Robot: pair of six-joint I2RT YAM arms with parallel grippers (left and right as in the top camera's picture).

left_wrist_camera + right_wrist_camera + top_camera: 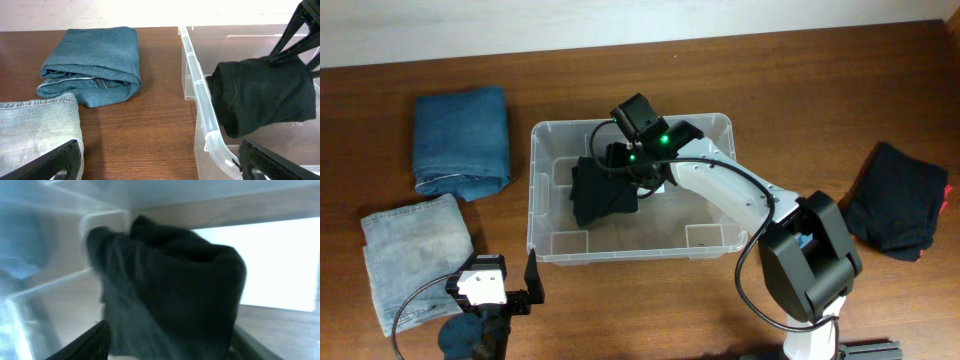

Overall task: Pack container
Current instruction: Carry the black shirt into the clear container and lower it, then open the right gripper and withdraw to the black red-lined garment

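The container (532, 190) is a clear plastic tub in the middle of the table; its near-left rim shows in the left wrist view (200, 90). A folded black garment (595, 195) lies in its left half, also in the left wrist view (260, 95). My right gripper (625, 165) is inside the tub over this garment. In the blurred right wrist view its fingers (168, 332) are spread wide, with the garment (170, 280) filling the gap between them. My left gripper (495, 268) is open and empty (160, 160) by the tub's near-left corner.
Folded dark blue jeans (462, 140) (95, 65) lie at the far left. Folded light blue jeans (415, 255) (35, 130) lie at the near left, beside my left gripper. Another black garment (895, 200) lies at the right. A white label (280, 265) is on the tub's bottom.
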